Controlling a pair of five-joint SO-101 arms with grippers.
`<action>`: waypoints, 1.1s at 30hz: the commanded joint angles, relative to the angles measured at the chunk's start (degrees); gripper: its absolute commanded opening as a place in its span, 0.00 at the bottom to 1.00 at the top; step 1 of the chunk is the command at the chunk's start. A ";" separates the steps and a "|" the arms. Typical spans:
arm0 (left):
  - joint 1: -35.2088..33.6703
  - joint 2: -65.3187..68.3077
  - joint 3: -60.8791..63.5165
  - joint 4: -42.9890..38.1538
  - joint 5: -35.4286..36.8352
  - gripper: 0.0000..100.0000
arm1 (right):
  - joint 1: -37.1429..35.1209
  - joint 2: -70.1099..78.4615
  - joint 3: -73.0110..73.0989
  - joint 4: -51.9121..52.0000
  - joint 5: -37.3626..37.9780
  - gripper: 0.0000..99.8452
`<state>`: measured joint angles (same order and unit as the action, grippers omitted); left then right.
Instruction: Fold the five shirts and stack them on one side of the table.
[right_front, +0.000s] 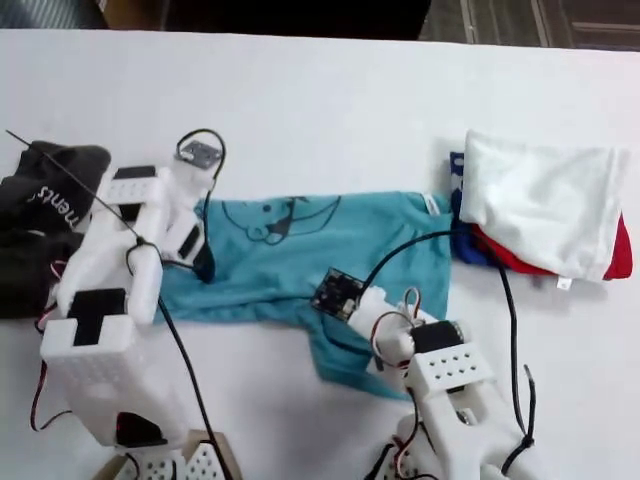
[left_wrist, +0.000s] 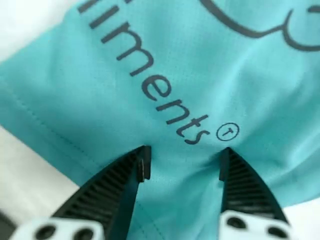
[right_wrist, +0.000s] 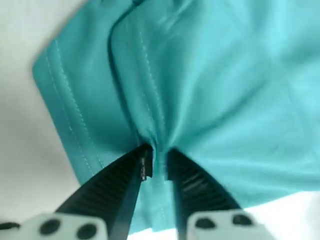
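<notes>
While your right gripper (right_wrist: 159, 162) pinches a fold of the teal shirt (right_front: 290, 255), your left gripper (left_wrist: 182, 165) sits jaws wide apart, holding nothing, over its printed cloth.

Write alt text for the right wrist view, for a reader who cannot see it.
The right gripper is shut on a pinched fold of the teal shirt, its two black fingers close together. The shirt's stitched hem lies on the white table.

The spread shirt (right_front: 300, 250) lies centrally, a crumpled heap (right_front: 40, 205) left of it, a folded stack (right_front: 540, 200) right.
</notes>
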<state>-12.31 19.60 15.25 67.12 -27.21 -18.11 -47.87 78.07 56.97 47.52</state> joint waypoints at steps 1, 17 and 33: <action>0.79 0.35 -1.54 -0.53 0.44 0.24 | 0.22 -1.19 -2.73 0.84 0.35 0.02; 0.88 0.35 -1.63 -0.53 0.44 0.24 | -0.04 -1.27 -12.22 20.88 11.87 0.02; 0.88 0.44 -1.80 -0.53 0.35 0.24 | -0.92 -1.19 -12.75 22.55 8.44 0.23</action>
<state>-12.31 19.60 15.16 67.12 -27.21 -18.20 -47.87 68.04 78.86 56.84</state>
